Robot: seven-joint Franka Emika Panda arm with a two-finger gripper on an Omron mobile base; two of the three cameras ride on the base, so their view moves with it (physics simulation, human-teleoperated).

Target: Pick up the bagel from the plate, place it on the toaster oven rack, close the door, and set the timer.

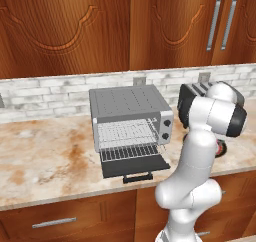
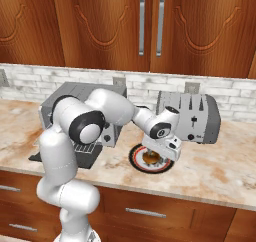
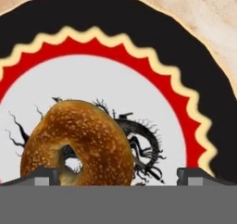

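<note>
Gripper (image 3: 118,177): jaws spread wide, holding nothing; the two dark fingertips (image 3: 39,176) stand far apart in the hand view, the left one just in front of the bagel, the right one over bare plate. In the right base view the hand hangs low over the plate, tips likely just above it, though the hand hides the gap.

Bagel (image 3: 77,142): golden-brown seeded ring, lying flat on the plate's white centre, over part of the dark pattern.

Plate (image 2: 134,158): red and black bands, on the counter (image 1: 45,156) in front of the toaster (image 2: 192,116), right of the oven (image 1: 131,117).

Door (image 1: 135,165): dropped fully open, flat, black handle at its front edge.

Rack (image 1: 129,151): silver wire shelf, slid partly out over the door, bare.

Cabinets (image 1: 125,26): brown wood, above the brick backsplash (image 1: 45,93).
</note>
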